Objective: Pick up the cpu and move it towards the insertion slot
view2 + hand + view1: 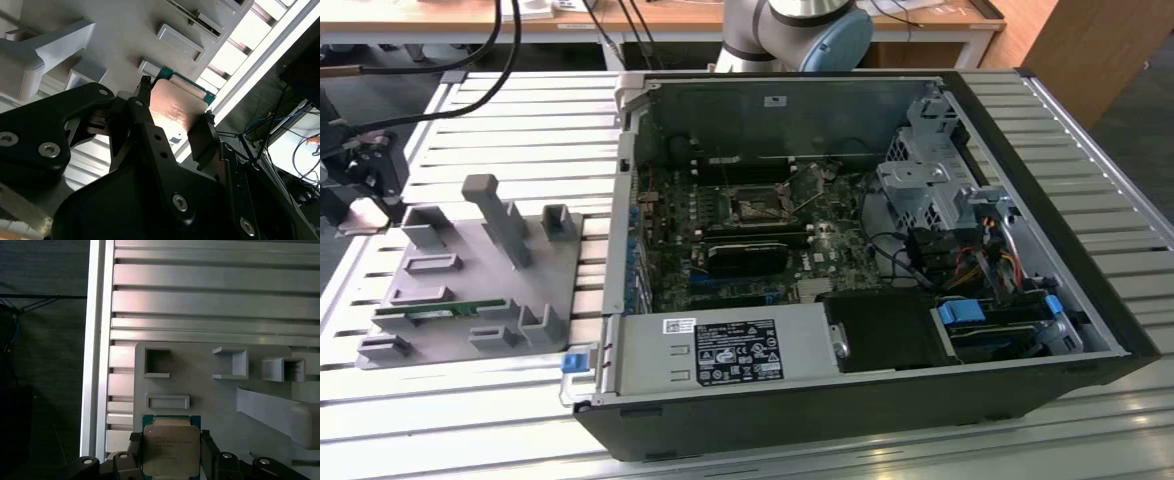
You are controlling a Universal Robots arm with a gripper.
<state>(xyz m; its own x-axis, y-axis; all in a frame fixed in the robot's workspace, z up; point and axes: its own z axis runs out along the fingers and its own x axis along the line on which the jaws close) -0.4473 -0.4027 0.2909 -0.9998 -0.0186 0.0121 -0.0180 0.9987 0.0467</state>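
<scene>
The end effector (170, 440) grips the cpu (170, 452), hiding 2 edges.

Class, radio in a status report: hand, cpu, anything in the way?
Status: hand shut on cpu. Beneath it, grey fixture. Apart, insertion slot inside open case.

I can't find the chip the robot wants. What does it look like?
Find the grey plastic holder block on the slatted metal table. At its edge, the black gripper pinches a small flat square chip, silvery on top with a green rim; nearby shapes are just grey plastic pockets.
</scene>
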